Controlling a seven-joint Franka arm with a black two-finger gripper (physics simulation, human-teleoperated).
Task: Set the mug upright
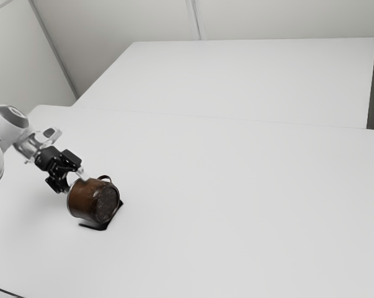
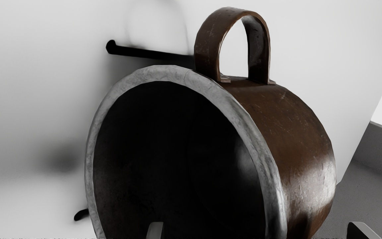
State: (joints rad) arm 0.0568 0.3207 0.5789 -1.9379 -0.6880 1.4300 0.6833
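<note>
Near the end of the table (image 1: pixel 249 205) at the exterior view's left, the gripper (image 1: pixel 75 182) had its fingers spread, one at the mouth of the mug (image 1: pixel 92 200), the other outside its wall. The mug lay on its side, base away from the arm. A sound grip would likely pinch that wall squarely, then roll the mouth slowly upward until the base sat flat. Beneath showed a black shape (image 1: pixel 100 226). Beyond the table's far edge were a white slab (image 1: pixel 236 74) and pale walls (image 1: pixel 112 25).
</note>
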